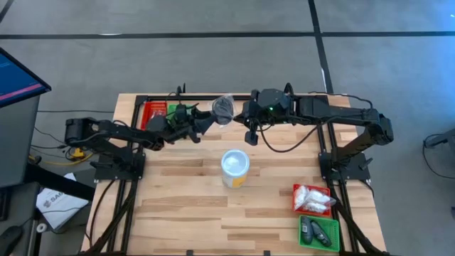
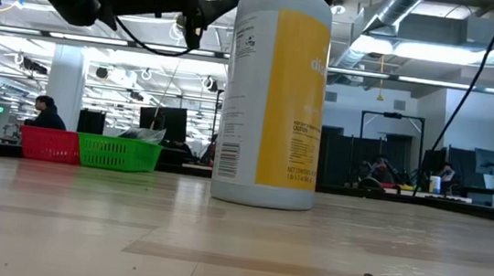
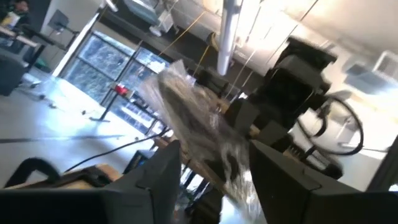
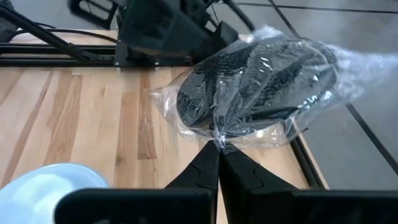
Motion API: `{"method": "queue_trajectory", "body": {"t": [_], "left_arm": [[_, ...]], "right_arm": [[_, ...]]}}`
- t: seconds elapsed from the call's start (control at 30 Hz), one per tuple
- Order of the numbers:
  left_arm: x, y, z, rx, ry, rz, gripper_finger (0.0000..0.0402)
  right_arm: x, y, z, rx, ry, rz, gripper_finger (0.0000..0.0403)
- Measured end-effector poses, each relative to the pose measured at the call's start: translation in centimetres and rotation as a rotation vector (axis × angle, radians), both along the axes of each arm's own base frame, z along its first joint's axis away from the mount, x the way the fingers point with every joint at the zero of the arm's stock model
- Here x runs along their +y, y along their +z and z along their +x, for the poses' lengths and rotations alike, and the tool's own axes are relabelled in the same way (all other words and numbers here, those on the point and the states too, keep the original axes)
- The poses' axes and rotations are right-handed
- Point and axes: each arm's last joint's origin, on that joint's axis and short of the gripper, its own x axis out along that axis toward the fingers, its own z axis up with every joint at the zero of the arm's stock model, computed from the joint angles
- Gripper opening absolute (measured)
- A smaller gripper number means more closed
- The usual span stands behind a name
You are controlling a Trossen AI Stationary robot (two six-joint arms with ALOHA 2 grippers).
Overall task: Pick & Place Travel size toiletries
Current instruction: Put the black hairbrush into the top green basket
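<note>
**Handover of a bagged toiletry above the far edge of the table**

High view, looking straight down: the light wooden slatted table (image 1: 185,206) fills the lower centre of the frame. Two dark arms meet near the top centre. Between them hangs a crinkly clear plastic packet holding a dark grey round flat piece (image 1: 223,108). The right gripper (image 4: 217,149) has its fingers pressed together on the packet's edge. The left gripper (image 3: 214,171) has its fingers spread on either side of the packet, not yet pinching it.

This looks like a pass from right arm to left. To do it well, the left fingers should close firmly on the packet before the right lets go, since loose film slips easily.

A white round canister with a yellow label (image 1: 235,168) stands mid-table. At upper left, a red plastic tray (image 1: 153,112) and a green plastic tray (image 1: 174,111) sit side by side, their contents hidden by the left arm. At lower right, a second red tray (image 1: 297,190) holds white crinkly sachets (image 1: 313,199); the green tray below it (image 1: 304,236) holds dark grey pieces (image 1: 318,230).
</note>
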Motion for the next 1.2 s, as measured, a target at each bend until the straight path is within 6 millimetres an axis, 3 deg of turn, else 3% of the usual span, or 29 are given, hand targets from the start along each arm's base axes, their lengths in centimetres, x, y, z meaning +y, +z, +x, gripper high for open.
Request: {"method": "queue_trajectory", "body": {"t": [0.43,0.7,0.97,1.2], "left_arm": [[0.0,1.2,0.3,-0.06,-0.013,0.017,0.0122],[0.0,1.2,0.4,-0.034,0.011,0.076,0.0018],[0.0,1.1,0.4,-0.024,0.011,0.09,0.0021],[0.7,1.1,-0.1,-0.005,0.038,0.109,0.002]], "right_arm": [[0.0,0.0,0.0,0.0,0.0,0.0,0.0],[0.0,0.0,0.0,0.001,0.0,0.001,0.0],[0.0,-0.3,-0.1,0.034,0.008,-0.008,0.0006],[-0.6,-0.8,-0.6,0.102,-0.01,-0.003,0.007]]}}
